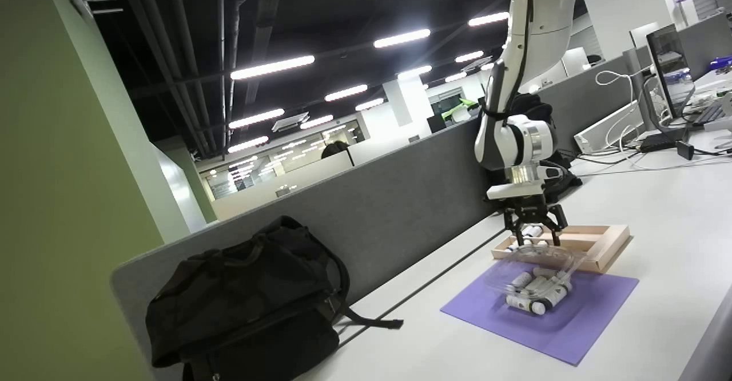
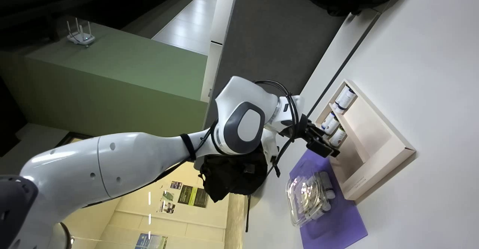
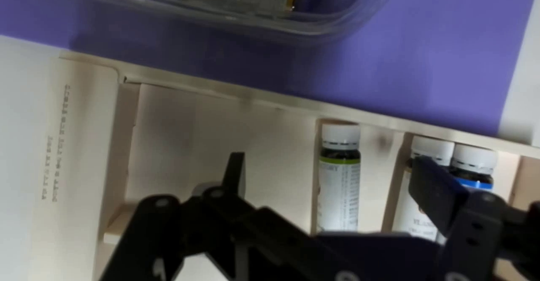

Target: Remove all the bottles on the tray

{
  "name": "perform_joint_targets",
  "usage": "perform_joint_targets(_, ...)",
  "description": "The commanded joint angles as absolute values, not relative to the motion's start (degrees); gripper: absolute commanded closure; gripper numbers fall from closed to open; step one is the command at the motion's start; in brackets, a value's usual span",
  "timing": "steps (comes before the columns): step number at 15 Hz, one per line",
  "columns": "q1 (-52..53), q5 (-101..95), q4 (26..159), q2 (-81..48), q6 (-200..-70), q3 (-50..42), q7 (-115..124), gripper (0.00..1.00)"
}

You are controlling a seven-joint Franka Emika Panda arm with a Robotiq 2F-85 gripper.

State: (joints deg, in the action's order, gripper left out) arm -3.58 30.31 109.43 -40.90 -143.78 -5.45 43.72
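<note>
Clear plastic [image 2: 305, 194], at left in an exterior view, sits on a purple sheet [image 2: 335, 228] with several bottles [image 2: 326, 181], presumably already removed. Rightward, the gripper [image 3: 329, 163] hovers spread, grasping nothing, over the tray [image 2: 378, 166], where at least four bottles [image 2: 338, 137] remain, so the job looks roughly half done.

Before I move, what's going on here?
The robot arm has its open jaws over the wooden tray, holding nothing. In the wrist view, a green-banded bottle in the tray shows between them. More bottles lie in the tray's compartments, so clearing it isn't finished. Other bottles show in or through a clear plastic container on the purple sheet.
</note>
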Motion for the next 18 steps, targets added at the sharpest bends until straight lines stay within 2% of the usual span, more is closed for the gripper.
perform_joint_targets(1, -3.91, 29.12, 106.00, -43.04, -141.12, -5.79, 46.47, 0.00)
perform_joint_targets(6, -3.60, 28.52, 103.56, -45.26, -139.43, -6.48, 47.95, 0.00)
perform_joint_targets(7, -3.47, 28.05, 103.14, -45.64, -139.17, -6.65, 48.03, 0.25)
perform_joint_targets(8, -3.44, 27.82, 102.81, -45.92, -138.98, -6.70, 48.25, 0.26)
perform_joint_targets(18, -3.65, 27.10, 102.08, -45.16, -137.86, -6.44, 48.36, 0.87)
